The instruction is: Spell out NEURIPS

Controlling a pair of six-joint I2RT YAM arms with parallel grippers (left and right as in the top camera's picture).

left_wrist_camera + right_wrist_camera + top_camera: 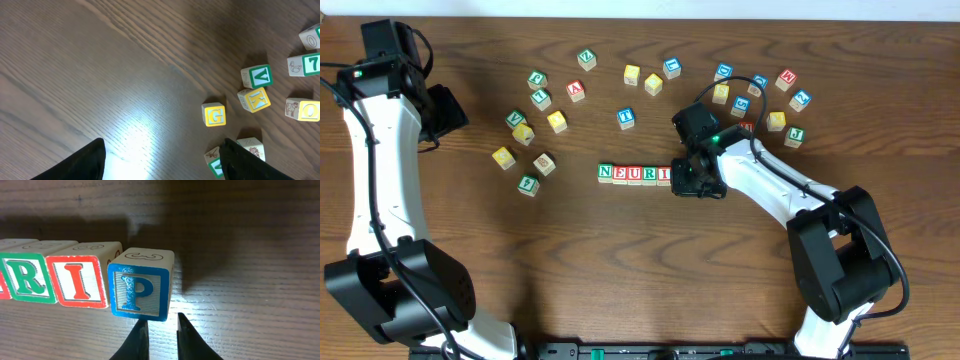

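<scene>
Key relation: the blue-framed wooden cube lettered P (139,291) sat just beyond the tips of the right gripper (162,332). It was ahead of the tips, not between them, and they pointed at its corner away from the row.
Right jaws: drawn almost together with only a thin slit between them, much narrower than the cube. They held nothing.
Where P was: on the dark wooden table (620,270), at the right end of the row of lettered cubes (633,174). It touched, or all but touched, the red-framed I cube (80,282), with the green-framed R cube (29,277) next along.
Alignment: P's face stood slightly forward of I's and was a little turned. It probably needed a small nudge to sit flush.
Axis: a cube has no long side. The row ran left to right across the overhead view, with the next place off P's free side.
Nearer arm: the right. The left gripper (162,157) hung well away, fingers wide apart and empty.
Look of P: a blue letter and border on pale wood, with a faint outline drawing on top.
Remaining: an S seemed to be wanting, and it could not be picked out among the loose cubes (776,121).
</scene>
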